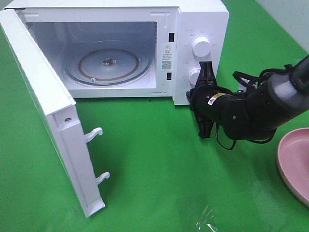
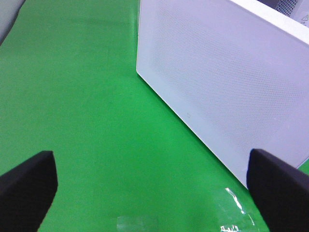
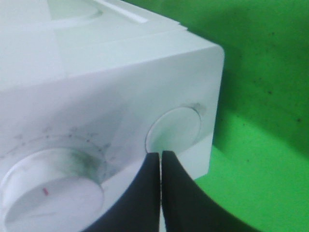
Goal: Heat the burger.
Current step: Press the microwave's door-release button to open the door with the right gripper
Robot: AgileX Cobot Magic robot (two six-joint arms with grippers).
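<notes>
The burger is not in any view. The white microwave (image 1: pixel 200 19) stands at the back with its door (image 1: pixel 48 111) swung wide open. Its glass turntable (image 1: pixel 107 65) is bare. My right gripper (image 1: pixel 193 92) is shut with nothing in it. In the right wrist view its tips (image 3: pixel 161 154) sit right at the microwave's lower knob (image 3: pixel 174 129), which also shows in the high view (image 1: pixel 194 76). My left gripper (image 2: pixel 154 179) is open and empty, high over the green mat, facing the door's outer face (image 2: pixel 227 82). It is out of the high view.
A flat pink plate (image 1: pixel 294 162) lies at the right edge, with nothing on the part in view. The upper knob (image 1: pixel 201 46) is above the lower one. The open door juts out over the left of the green mat (image 1: pixel 159 164). A bit of clear tape (image 1: pixel 207 217) lies near the front.
</notes>
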